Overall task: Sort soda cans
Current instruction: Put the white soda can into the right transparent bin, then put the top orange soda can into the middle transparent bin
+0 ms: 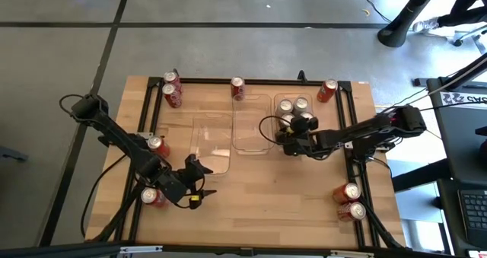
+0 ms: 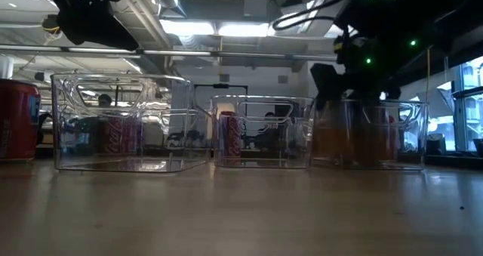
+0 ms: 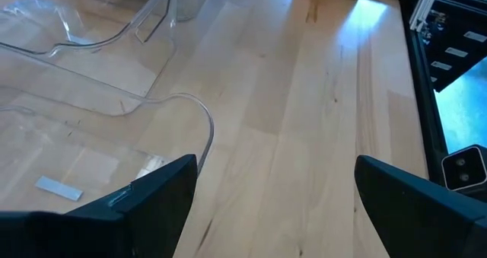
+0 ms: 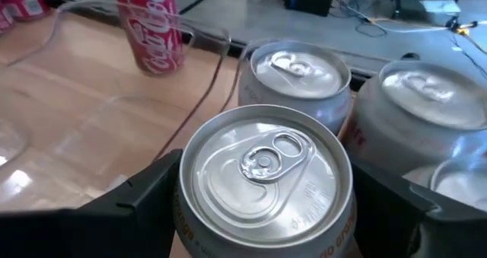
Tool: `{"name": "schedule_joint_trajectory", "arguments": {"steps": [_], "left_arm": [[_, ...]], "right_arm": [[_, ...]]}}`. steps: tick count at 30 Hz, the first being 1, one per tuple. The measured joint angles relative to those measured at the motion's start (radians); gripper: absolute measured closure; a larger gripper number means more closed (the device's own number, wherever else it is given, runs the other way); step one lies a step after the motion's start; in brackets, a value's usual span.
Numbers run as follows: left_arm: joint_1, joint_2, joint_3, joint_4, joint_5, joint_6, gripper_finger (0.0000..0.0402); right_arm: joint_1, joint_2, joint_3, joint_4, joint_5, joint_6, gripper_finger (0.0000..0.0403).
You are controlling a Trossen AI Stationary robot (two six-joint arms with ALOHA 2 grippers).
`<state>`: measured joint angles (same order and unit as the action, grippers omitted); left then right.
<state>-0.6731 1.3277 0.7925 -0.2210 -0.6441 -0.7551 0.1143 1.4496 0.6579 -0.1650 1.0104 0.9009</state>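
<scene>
Fingers (image 4: 137, 201) of our right gripper (image 1: 291, 142) straddle a gold can (image 4: 262, 183) in its tray (image 1: 283, 98), grip uncertain; our left gripper (image 1: 199, 183) gapes empty; eight red cans (image 1: 173, 95) remain unsorted.

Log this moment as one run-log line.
right gripper: open around gold can in right tray | left gripper: open, empty, by left tray | red cans: outside trays

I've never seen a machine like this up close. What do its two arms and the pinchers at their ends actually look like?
Both arms are dark, nearly black, built of slim jointed segments with black cables looping loosely alongside. The left gripper carries a small yellow spot near its tip. The right gripper ends in a chunky black block. Seen from the wrist, each gripper has two broad, flat, matte black fingers. In the low view, small green lights glow on the right arm.
</scene>
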Motion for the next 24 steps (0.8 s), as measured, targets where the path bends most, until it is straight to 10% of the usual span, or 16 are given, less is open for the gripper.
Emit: {"name": "schedule_joint_trajectory", "arguments": {"steps": [11, 24], "left_arm": [[0.003, 0.000, 0.000, 0.000, 0.000, -0.001, 0.0057], [0.006, 0.000, 0.000, -0.005, 0.001, -0.001, 0.0057]], "right_arm": [[0.003, 0.012, 0.002, 0.012, -0.025, 0.007, 0.0013], [0.003, -0.153, 0.164, -0.155, -0.120, -0.209, 0.0020]]}}
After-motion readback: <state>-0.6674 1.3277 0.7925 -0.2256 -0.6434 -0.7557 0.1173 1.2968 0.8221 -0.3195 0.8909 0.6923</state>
